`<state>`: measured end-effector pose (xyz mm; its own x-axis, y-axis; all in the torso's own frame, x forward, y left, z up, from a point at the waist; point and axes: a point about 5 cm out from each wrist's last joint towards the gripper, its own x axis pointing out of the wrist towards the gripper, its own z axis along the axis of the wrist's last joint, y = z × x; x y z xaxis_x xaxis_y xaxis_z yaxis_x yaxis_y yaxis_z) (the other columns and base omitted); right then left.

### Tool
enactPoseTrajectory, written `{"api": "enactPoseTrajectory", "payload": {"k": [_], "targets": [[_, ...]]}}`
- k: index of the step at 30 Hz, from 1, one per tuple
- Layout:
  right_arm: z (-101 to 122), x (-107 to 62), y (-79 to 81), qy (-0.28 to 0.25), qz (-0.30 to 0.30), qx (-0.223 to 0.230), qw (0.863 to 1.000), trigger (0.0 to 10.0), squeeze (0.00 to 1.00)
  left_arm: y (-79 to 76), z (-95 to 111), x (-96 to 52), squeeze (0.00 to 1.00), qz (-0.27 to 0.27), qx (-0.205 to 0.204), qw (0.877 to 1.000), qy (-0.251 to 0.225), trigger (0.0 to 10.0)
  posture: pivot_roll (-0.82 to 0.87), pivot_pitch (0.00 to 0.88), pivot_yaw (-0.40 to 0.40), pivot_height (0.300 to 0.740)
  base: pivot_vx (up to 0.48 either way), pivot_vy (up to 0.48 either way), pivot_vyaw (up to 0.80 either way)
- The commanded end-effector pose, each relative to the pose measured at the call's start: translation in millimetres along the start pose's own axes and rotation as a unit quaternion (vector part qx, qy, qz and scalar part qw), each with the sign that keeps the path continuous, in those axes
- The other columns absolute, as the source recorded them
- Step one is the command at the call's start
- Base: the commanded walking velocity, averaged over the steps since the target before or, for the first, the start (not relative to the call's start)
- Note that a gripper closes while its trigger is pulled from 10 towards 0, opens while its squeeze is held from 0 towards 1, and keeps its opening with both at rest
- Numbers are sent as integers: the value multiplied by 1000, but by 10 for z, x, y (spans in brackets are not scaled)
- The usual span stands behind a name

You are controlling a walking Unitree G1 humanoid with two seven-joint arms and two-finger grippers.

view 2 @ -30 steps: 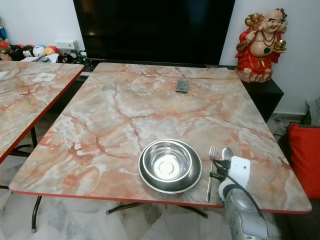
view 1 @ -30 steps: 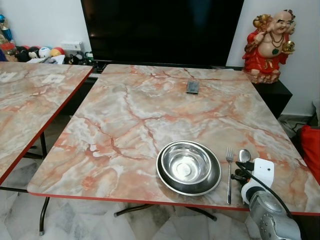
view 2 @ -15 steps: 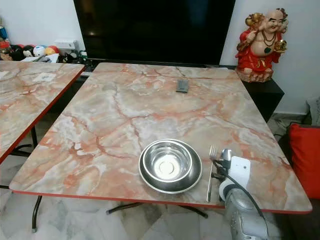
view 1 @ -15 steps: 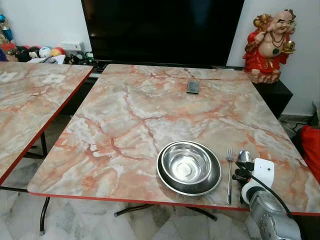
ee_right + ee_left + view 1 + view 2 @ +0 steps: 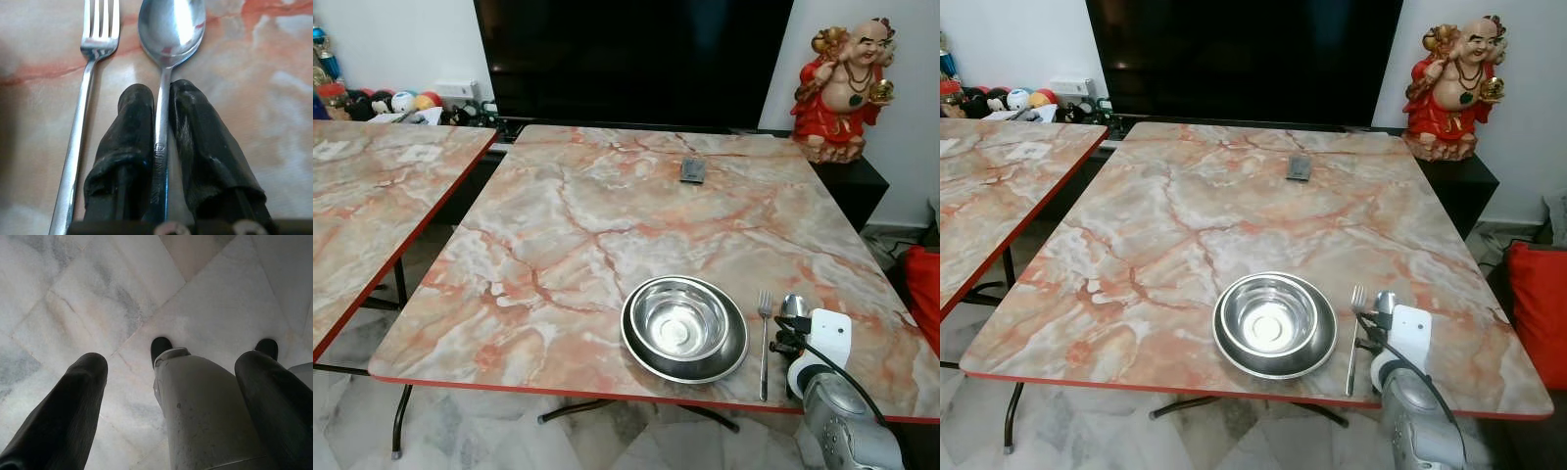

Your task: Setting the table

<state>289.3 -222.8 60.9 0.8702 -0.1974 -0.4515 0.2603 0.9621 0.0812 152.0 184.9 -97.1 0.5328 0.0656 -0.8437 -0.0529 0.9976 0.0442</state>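
Note:
A steel bowl (image 5: 679,319) rests inside a steel plate (image 5: 732,357) near the front edge of the marble table (image 5: 607,235). Just right of the plate lies a fork (image 5: 764,338), and right of that a spoon (image 5: 793,305). My right gripper (image 5: 161,105) is shut on the spoon's handle, with the spoon (image 5: 171,29) lying on the tabletop beside the fork (image 5: 90,83). In the head views my right gripper (image 5: 783,338) sits low over the table's front right corner. My left gripper (image 5: 181,367) hangs open over the floor.
A small dark flat object (image 5: 692,170) lies at the far middle of the table. A second marble table (image 5: 372,206) stands to the left. A red figurine (image 5: 842,88) stands at the back right beside a large dark screen (image 5: 626,54). A red cushion (image 5: 925,284) lies at the right.

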Motion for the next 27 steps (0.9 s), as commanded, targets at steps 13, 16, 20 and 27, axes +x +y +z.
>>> {"api": "enactPoseTrajectory", "payload": {"k": [13,16,20,27], "targets": [[56,-57,23,-23,-10,-10,1000,10000,0,-11,-84,-13,0,-4,7,1000,18,10000,-4,0,-12,740,0,0,0],[69,-63,16,-28,-14,-7,999,10000,0,-9,-84,-13,0,-4,7,1000,18,10000,-5,0,-10,740,0,0,0],[161,-73,5,-63,-26,-16,998,10000,0,-8,-82,-13,0,-4,7,1000,17,10000,-3,0,-11,740,0,0,0],[274,-91,20,-101,-25,1,995,10000,0,-9,-80,-12,0,-4,6,1000,16,10000,-2,0,-11,740,0,0,0]]}}
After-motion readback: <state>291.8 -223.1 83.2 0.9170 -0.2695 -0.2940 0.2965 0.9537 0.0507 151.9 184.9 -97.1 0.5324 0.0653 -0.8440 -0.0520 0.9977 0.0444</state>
